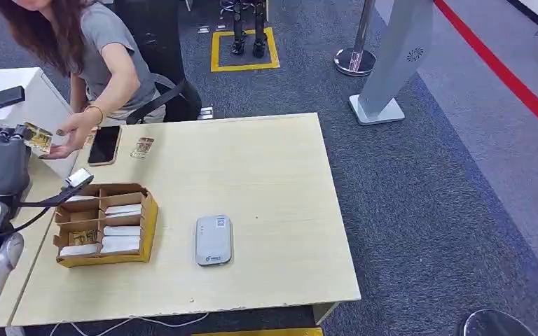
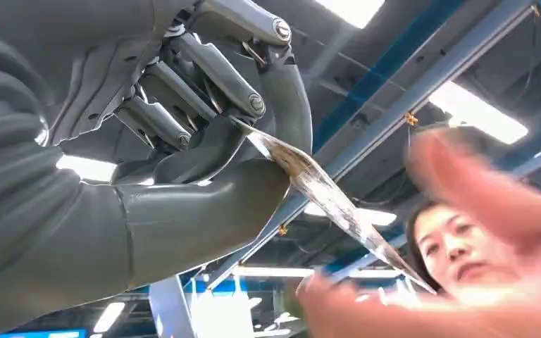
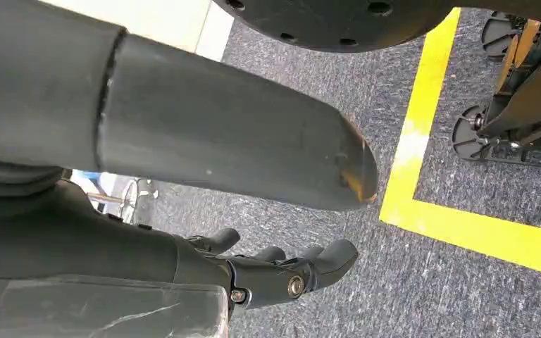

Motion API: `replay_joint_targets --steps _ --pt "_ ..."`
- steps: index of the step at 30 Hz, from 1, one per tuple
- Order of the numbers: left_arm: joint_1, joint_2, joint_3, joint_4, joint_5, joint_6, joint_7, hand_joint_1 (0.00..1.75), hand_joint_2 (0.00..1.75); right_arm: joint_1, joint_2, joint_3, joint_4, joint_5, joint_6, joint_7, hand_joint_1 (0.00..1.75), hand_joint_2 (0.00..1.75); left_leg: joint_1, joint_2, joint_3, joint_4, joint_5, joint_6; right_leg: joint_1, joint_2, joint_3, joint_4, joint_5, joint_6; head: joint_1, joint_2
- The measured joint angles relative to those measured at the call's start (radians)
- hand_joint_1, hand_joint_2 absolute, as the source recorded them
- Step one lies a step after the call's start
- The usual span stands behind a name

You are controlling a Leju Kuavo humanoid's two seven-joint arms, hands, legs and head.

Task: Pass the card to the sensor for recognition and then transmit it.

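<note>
Handover step, judged from the scene: the robot's left hand (image 1: pixel 3 150) is raised beyond the left edge of the wooden table (image 1: pixel 266 182) and pinches a card (image 1: pixel 38 137) between thumb and fingers. In the left wrist view the card (image 2: pixel 324 193) juts out from the grasp, thin and slightly bowed, toward a person's hand (image 2: pixel 465 232). From the head view, that person leans in from the far left corner of the table, and their hand (image 1: pixel 77 131) is at the free end of the card; whether it is already gripping the card cannot be told.

On the table, the grey card reader (image 1: pixel 214 240) lies near the front edge, well apart from the held card. A yellow divided cardboard box (image 1: pixel 105 225) holding white cards and one patterned card sits left of the reader. A phone (image 1: pixel 104 145) and another patterned card (image 1: pixel 142 148) lie near the table's far left corner.

The right hand (image 3: pixel 292 271) hangs over grey carpet with a yellow floor line, fingers loosely apart, grasping nothing.

The card appears to be at the passing-on stage. The next move probably calls for the left hand to hold steady until the person has a firm grip, then release the pinch.
</note>
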Motion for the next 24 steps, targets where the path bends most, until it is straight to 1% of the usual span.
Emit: replay_joint_targets --steps 6,7,8,12,18,21,24 --pt "-0.003 0.000 0.000 0.030 0.001 0.001 0.002 1.75 1.75 0.002 0.000 0.000 0.001 0.000 0.000 0.000 0.00 0.00 0.000 0.000 0.000 0.000 0.000 0.000 0.000 0.000 0.000 0.000 0.000 0.000 0.000 0.000" --pt "-0.004 0.000 0.000 0.037 0.003 0.001 0.005 1.05 1.75 0.002 0.000 0.000 0.001 0.000 0.000 0.000 0.00 0.00 0.000 0.000 0.000 0.000 0.000 0.000 0.000 0.000 0.000 0.000 0.000 0.000 0.000 0.000" --pt "-0.004 0.000 0.000 0.044 0.011 0.002 0.005 0.00 1.75 0.003 0.000 0.000 0.001 0.000 -0.001 0.000 0.00 0.00 0.000 0.000 0.000 0.000 0.000 0.000 0.000 0.000 0.000 0.000 0.000 0.000 0.000 0.000" --pt "-0.004 0.000 0.000 0.057 0.022 0.025 0.006 0.00 1.75 0.003 0.000 0.000 0.001 0.000 -0.005 0.001 0.00 0.00 0.000 0.000 0.000 0.000 0.000 0.000 0.000 0.000 0.000 0.000 0.000 0.000 0.000 0.000" --pt "-0.003 0.000 0.000 0.058 0.022 0.031 0.006 0.00 1.75 0.003 0.000 0.000 0.001 -0.001 -0.006 0.001 0.00 0.00 0.000 0.000 0.000 0.000 0.000 0.000 0.000 0.000 0.000 0.000 0.000 0.000 0.000 0.000" --pt "0.005 0.000 0.002 0.056 0.023 0.055 0.006 0.00 1.75 0.003 0.000 0.000 0.001 -0.005 -0.008 0.000 0.00 0.00 0.000 0.000 0.000 0.000 0.000 0.000 0.000 0.000 0.000 0.000 0.000 0.000 0.000 0.000" --pt "0.039 0.000 0.007 0.023 0.029 0.082 0.003 0.00 1.75 0.007 0.000 0.000 0.001 -0.008 -0.010 -0.001 0.00 0.00 0.000 0.000 0.000 0.000 0.000 0.000 0.000 0.000 0.000 0.000 0.000 0.000 0.000 0.000"
